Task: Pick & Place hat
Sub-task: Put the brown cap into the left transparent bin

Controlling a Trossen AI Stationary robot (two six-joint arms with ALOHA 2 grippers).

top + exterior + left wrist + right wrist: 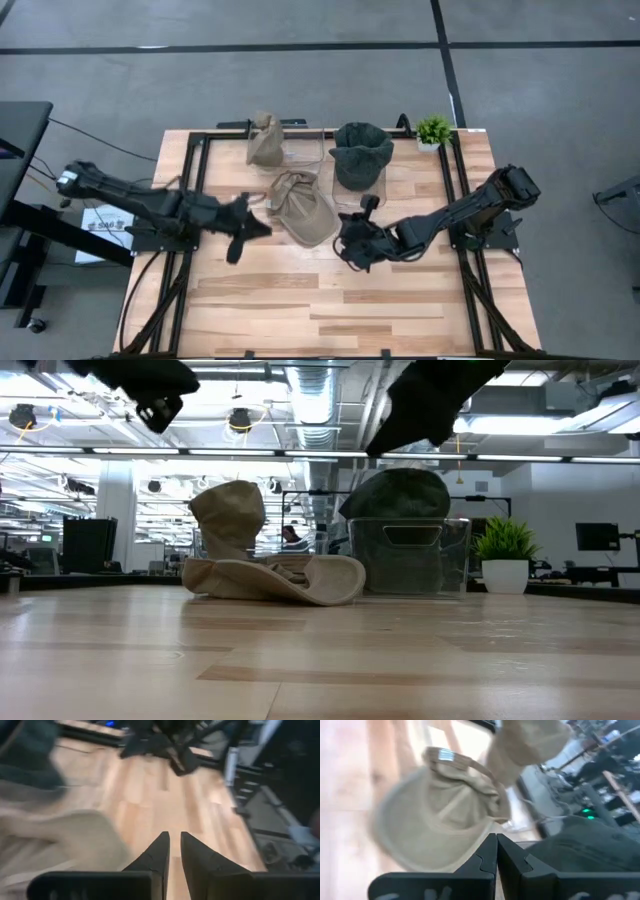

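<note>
Bench [300, 310] of light wood planks filled the foreground, bare at the near edge, with a black frame along its sides. Left arm reached in from the left; left end effector [240, 238] hung above the bench just left of the tan hat, fingers [155, 857] nearly together, only a thin gap between them, nothing held. Right arm came in from the right; right end effector [347, 247] sat just right of the same hat, fingers [487, 855] closed together on nothing. Dark green hat [361, 150] rested in a clear bin [408, 555], its top above the rim, at the far side. Tan hat [304, 205] lay crumpled mid-bench between both end effectors. Second tan hat [265, 140] stood upright behind it. Small potted plant [433, 130] stood at the far right corner. No legible writing on any hat.
</note>
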